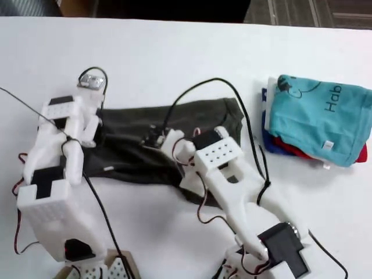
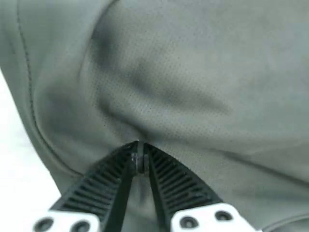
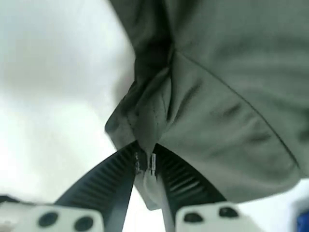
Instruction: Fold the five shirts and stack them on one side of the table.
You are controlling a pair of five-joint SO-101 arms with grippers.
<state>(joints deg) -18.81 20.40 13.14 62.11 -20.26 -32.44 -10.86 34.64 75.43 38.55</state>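
High view | shirt stack (image 1: 317, 119) right | arms overlap dark shirt (image 1: 128, 145) | left fingers (image 2: 104, 181), right fingers (image 3: 106, 179) pinch it

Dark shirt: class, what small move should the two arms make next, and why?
Probably lift both edges together and carry them across to fold. The left pincer and right pincer are each shut on the dark shirt, which lies stretched out beside the folded stack.
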